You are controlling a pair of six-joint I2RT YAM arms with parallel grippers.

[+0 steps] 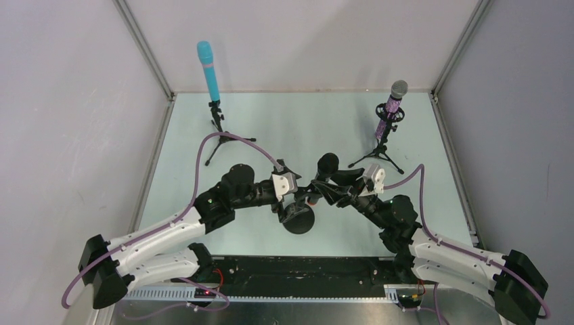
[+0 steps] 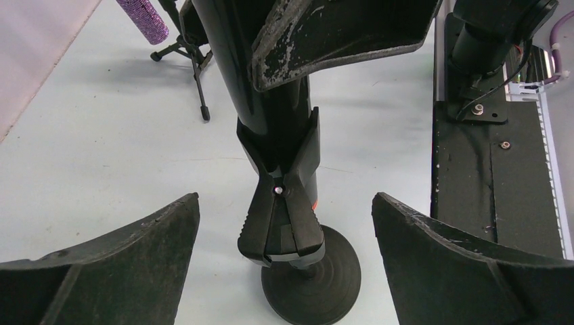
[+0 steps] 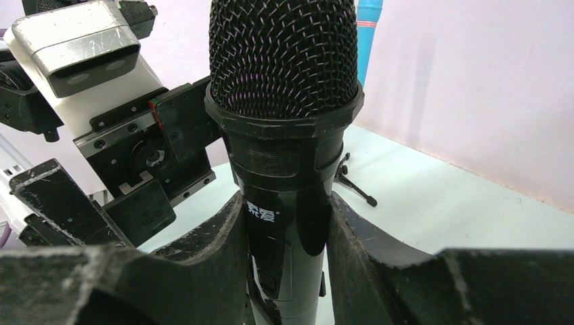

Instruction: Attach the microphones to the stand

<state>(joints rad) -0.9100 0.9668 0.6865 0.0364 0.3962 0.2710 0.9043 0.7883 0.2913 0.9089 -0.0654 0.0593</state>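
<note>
The black microphone (image 3: 283,61) stands upright in the middle of the table, and my right gripper (image 3: 284,210) is shut on its body below the mesh head. Its lower end, with a sliver of orange (image 2: 315,205), sits in the black clip (image 2: 281,217) of a round-base stand (image 2: 318,288). My left gripper (image 2: 284,203) is open wide, with a finger on each side of the clip and touching nothing. The light blue microphone (image 1: 208,71) is on a tripod stand at the back left. The purple glitter microphone (image 1: 391,108) is on a tripod stand at the back right.
The two arms meet over the round base (image 1: 298,220) near the table's front middle. The left arm's purple cable (image 1: 223,139) loops past the blue microphone's tripod legs. Enclosure walls close in the back and sides. A black mounting plate (image 2: 487,169) runs along the near edge.
</note>
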